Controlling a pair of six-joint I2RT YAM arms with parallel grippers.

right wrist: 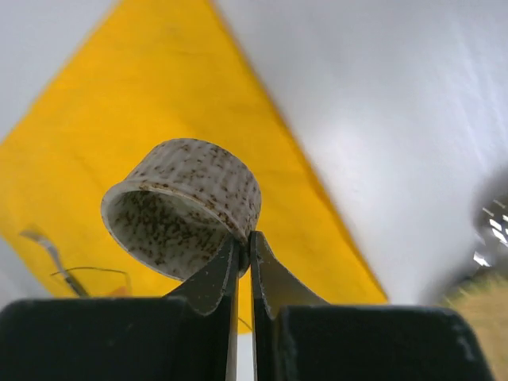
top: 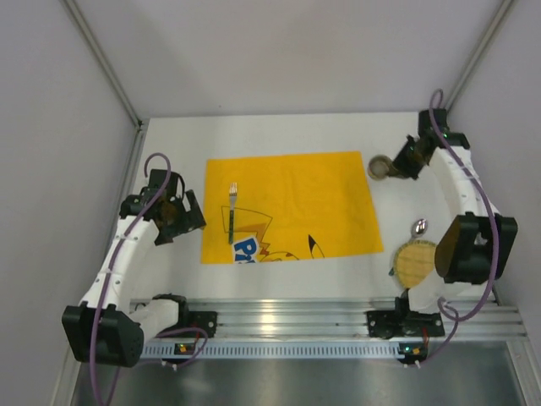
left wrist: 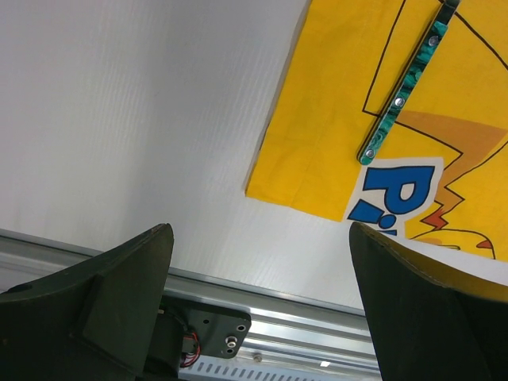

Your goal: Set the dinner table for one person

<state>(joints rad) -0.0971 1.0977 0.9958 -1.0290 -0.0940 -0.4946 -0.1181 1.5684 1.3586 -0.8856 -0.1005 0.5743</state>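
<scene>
Overhead, the right gripper [right wrist: 244, 238] is pinching the rim of a small, round speckled cup [right wrist: 186, 202], which is tilting beside the far right corner of a yellow cartoon-printed cloth mat [top: 292, 203] lying on the wide white bench [top: 279, 135]. A fork [top: 232, 211] with a mottled green handle is resting on the mat's left side, the left gripper [top: 184, 216] hovering spread wide beside it. A shiny spoon [top: 420, 226] and a round woven disc [top: 414, 264] are lying by the right arm

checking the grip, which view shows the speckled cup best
Right wrist: the speckled cup is close and clear, rim pinched by the right gripper. Top external shows it small and far off. Left wrist misses it.
</scene>
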